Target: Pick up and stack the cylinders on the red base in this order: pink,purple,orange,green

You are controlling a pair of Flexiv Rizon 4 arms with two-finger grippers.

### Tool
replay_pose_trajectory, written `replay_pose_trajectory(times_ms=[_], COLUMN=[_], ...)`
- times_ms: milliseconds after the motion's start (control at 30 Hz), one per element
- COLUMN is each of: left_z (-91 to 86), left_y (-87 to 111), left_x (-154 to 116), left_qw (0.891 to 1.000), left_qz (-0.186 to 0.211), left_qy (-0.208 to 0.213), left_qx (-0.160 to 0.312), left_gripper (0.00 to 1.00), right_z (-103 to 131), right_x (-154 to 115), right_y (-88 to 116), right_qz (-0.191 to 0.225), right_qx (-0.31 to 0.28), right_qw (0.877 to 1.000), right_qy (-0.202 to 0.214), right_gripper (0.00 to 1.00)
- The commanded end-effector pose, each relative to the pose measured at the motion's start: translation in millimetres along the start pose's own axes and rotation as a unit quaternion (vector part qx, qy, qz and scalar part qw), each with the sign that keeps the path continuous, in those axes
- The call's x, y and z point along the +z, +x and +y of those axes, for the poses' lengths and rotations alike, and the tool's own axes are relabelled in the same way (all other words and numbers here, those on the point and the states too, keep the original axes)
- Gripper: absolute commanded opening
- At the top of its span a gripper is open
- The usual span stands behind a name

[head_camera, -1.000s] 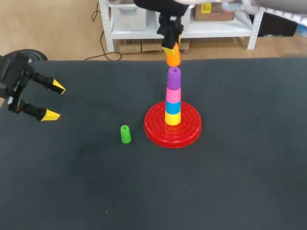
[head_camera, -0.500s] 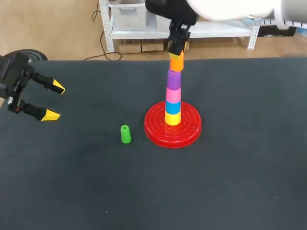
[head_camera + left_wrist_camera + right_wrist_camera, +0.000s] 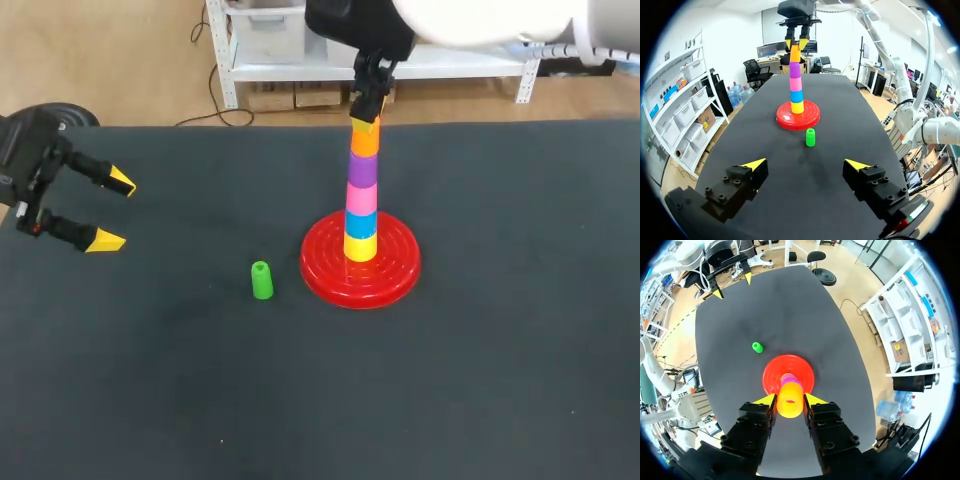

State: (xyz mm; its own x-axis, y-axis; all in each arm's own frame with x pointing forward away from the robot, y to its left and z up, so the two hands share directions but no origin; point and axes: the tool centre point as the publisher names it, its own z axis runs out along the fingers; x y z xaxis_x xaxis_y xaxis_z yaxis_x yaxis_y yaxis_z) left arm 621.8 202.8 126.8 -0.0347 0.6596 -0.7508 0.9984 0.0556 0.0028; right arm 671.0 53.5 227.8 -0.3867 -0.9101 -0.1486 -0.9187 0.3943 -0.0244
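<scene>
Gripping the orange cylinder (image 3: 364,141) atop the stack on the red base (image 3: 325,270)

Surface: the dark, matte worktop (image 3: 480,380) is carrying every item listed.
Item 1: the red base is sitting near the middle of the worktop, towards its far edge.
Item 2: a column is standing upright on the base, reading upward as yellow cylinder (image 3: 360,246), blue cylinder (image 3: 361,221), pink cylinder (image 3: 361,194), purple cylinder (image 3: 362,166), then the orange cylinder resting on the purple.
Item 3: the right pincer (image 3: 366,118) is coming down from above, its yellow tips clasping the orange cylinder from two sides.
Item 4: the green cylinder (image 3: 261,280) is standing upright on the worktop, just beside the base on the left arm's side, touching nothing else.
Item 5: the left pincer (image 3: 113,211) is hovering at the worktop's left edge, fingers spread wide and holding nothing, well apart from the green cylinder.
</scene>
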Motion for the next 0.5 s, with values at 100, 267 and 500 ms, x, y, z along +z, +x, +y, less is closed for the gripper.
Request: replay_pose_trajectory(times_ms=[100,267,500], left_z=[-0.3,-0.3,-0.3], left_y=[1.4,1.4,1.4], left_x=[0,0,0], left_qw=[1.0,1.0,1.0], left_qz=[-0.001,-0.001,-0.001], left_qy=[-0.001,-0.001,-0.001], left_qx=[0.002,0.002,0.002], left_gripper=[1.0,1.0,1.0], right_z=[-4,-2,0], right_x=[2,6,16], right_y=[-6,-10,-12], right_qz=[0.008,0.019,0.03], right_qx=[-0.003,-0.006,-0.011], right_qw=[1.0,1.0,0.999], right_qy=[-0.011,-0.016,-0.034], right_gripper=[0.0,0.0,0.0])
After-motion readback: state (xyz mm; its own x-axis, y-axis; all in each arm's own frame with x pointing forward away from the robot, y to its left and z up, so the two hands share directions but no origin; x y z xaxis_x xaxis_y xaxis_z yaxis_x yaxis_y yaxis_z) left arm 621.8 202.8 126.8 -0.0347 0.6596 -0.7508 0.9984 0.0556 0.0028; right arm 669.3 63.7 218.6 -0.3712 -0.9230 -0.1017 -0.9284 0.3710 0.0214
